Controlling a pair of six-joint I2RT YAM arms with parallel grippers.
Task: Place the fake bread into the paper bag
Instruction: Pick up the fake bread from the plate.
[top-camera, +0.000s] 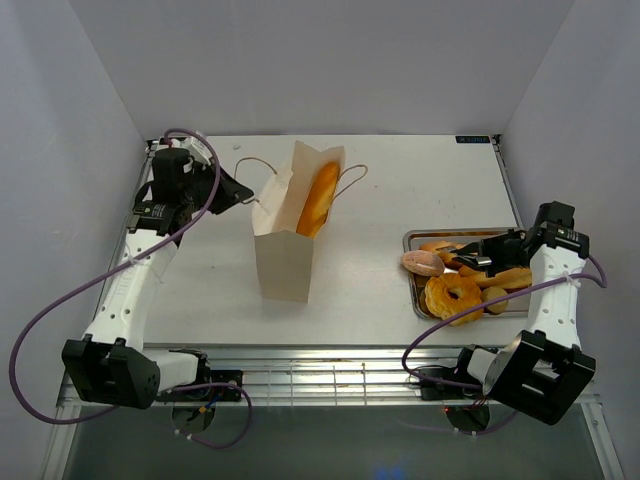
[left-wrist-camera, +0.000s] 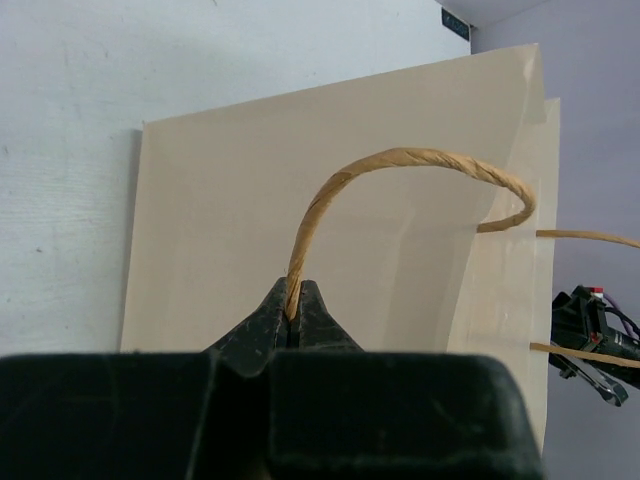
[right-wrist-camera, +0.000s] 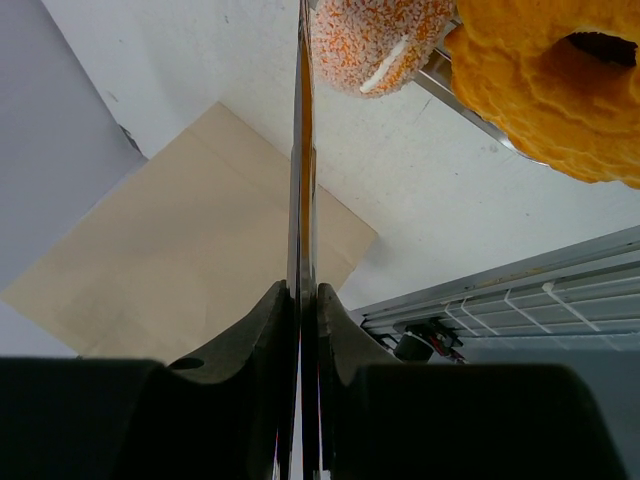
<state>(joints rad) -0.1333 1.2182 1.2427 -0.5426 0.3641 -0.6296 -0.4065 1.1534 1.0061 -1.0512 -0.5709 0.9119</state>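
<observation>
White table (top-camera: 380, 200) carries your tall paper bag (top-camera: 283, 262), with the baguette (top-camera: 320, 198) inside. Remaining fake bread (top-camera: 453, 297) sits on the right tray (top-camera: 411, 300). Your left gripper (left-wrist-camera: 296, 305) pinches the bag's handle (left-wrist-camera: 420, 160), and your right gripper (right-wrist-camera: 303, 295) clamps thin tongs (right-wrist-camera: 303, 150). The bread looks light and rigid, so squeeze across the middle.

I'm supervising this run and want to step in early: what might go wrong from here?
The left end effector pinches only one thin cord handle of the paper bag; a pull might tip the bag, with the baguette standing tall in it. The right end effector clamps the slim tongs near the tray; the ring-shaped bun might slip from them.
</observation>
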